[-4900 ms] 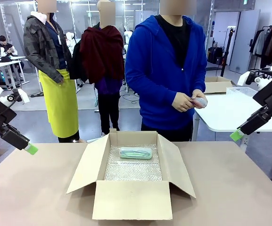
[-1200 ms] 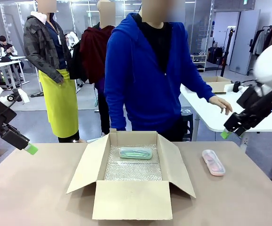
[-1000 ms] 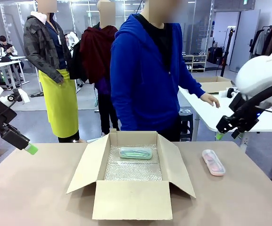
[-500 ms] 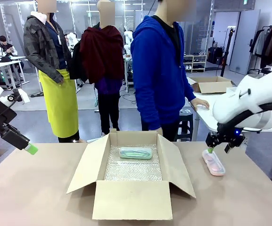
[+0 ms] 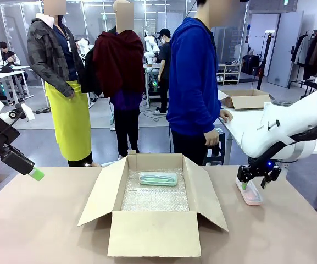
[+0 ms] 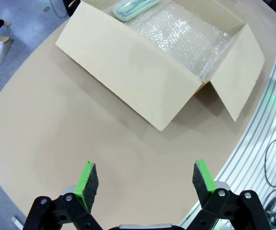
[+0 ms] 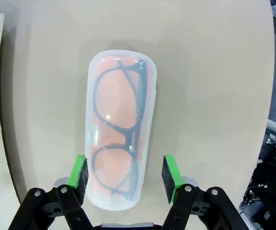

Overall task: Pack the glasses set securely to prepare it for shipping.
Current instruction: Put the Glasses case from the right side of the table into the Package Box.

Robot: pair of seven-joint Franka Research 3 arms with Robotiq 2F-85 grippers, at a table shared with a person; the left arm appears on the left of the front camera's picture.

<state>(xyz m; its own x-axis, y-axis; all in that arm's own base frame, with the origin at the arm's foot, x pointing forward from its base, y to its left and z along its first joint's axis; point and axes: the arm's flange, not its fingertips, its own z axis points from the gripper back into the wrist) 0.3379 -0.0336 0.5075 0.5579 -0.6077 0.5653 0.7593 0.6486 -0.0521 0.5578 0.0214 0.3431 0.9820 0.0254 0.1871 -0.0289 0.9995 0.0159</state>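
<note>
— Where's the pink case (image 7: 120, 132)?
— On the table (image 5: 48, 220), right of the box (image 5: 153, 234). The right gripper (image 7: 124, 175) straddles one end with its jaws apart; I can't tell if they touch it.
— And the mint case (image 5: 158, 178)?
— In the box on bubble wrap (image 5: 154, 201). The left gripper (image 6: 141, 177) gapes wide, holding nothing.

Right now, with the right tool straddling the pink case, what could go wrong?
1. The right tool straddles the pink case near one end, not its middle; lifted, it may tilt or slip.
2. One pad sits closer to the case than the other, so closing could shove it sideways.
3. The raised flap of the box stands in the path; a low carry might clip it.
</note>
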